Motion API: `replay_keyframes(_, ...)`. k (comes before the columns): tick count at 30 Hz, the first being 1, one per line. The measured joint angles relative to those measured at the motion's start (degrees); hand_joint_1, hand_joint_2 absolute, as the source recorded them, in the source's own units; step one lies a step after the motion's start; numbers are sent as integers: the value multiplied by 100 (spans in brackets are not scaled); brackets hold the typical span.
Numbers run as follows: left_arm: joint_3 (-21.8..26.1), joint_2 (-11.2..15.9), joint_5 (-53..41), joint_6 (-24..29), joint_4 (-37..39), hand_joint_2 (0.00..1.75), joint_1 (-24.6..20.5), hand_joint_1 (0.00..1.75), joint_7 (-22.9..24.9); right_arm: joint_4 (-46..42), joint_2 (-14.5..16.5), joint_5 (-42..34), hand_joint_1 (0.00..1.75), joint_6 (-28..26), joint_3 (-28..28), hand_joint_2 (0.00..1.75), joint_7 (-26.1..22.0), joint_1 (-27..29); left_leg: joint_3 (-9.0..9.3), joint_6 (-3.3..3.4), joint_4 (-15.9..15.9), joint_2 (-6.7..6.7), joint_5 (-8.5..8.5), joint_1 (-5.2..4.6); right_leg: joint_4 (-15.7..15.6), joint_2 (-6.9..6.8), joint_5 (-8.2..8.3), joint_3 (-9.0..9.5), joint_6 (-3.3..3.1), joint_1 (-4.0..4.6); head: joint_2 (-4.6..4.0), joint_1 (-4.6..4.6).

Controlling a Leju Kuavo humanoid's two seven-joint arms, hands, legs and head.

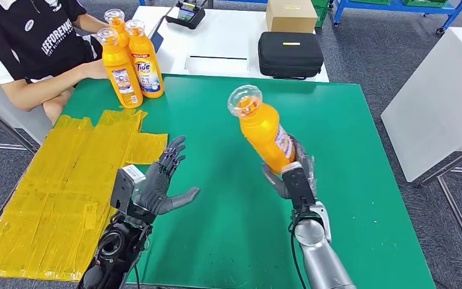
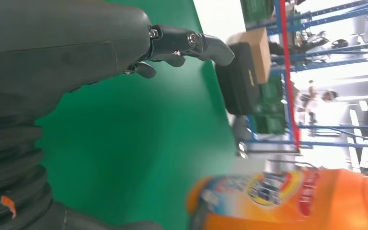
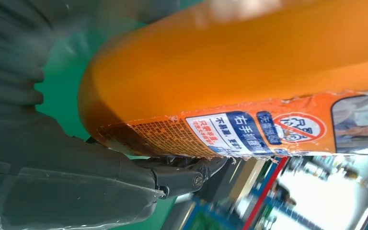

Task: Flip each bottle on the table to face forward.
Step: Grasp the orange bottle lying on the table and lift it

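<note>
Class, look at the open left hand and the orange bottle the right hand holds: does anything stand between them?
Nothing visible does. The left hand hovers open over bare green table, and the orange bottle, gripped by the right hand, hangs tilted beside it with only air between them.

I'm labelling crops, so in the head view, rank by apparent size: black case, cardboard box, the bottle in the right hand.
1. black case
2. Held bottle, though nearness to the camera enlarges it, so unsure against the case.
3. cardboard box, cut by the edge.
</note>
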Motion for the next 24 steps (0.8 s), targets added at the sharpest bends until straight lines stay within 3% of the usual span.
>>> replay_keyframes(7,-97,26,568,-222,-51,175,-44,0,120,474,257,-464,175,339,458,175,-255,-301,0,1,0,0,2,0,1,0,0,0,0,0,0,1)
replay_keyframes(15,-163,57,636,-203,-51,175,-80,0,124,820,398,-562,175,371,769,175,-348,-408,-2,1,0,-2,2,0,1,-1,0,-1,0,-1,0,0)
replay_keyframes(24,-186,67,698,164,-92,175,-144,0,104,1258,613,-422,175,640,1266,175,-231,-435,-2,0,0,1,2,4,1,0,0,-5,-1,3,0,0)
